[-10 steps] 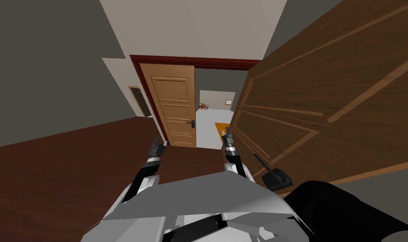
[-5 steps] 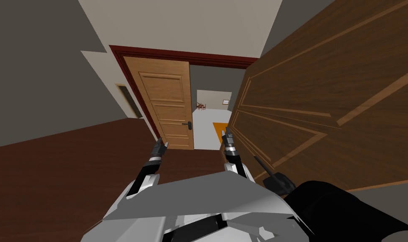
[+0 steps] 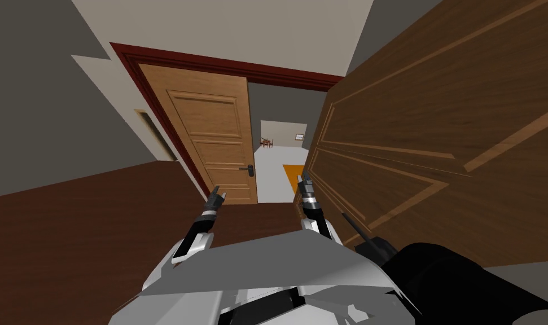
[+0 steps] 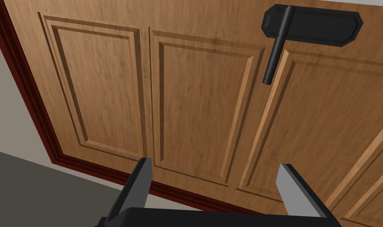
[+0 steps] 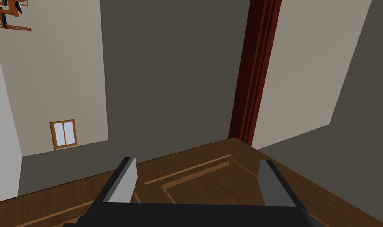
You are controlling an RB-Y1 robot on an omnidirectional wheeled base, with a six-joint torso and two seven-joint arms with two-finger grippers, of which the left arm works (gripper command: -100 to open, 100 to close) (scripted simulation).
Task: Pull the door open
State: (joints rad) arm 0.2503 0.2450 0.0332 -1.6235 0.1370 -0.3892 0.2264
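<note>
A: What has changed?

B: I've moved closer. The light wooden door (image 3: 210,141), far and left, looks bigger than a second ago (my move, not the door's).

A: And the handle?

B: The black lever handle (image 4: 275,51) is ahead of the left end effector (image 4: 215,163), still apart from it. The fingers are spread and hold nothing.

A: The right one?

B: The right end effector (image 3: 303,178) is spread too, beside the dark door (image 3: 436,141) on the right.

A: Meaning?

B: The approach is nearly done, I'd judge. Reaching for the lever comes next.

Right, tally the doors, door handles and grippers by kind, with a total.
Doors: 2, the light wooden door and the dark brown door.
Handles: 2, black lever on the light one, dark lever on the dark one.
Grippers: 2, left gripper and right gripper.
Total: 6.
</note>
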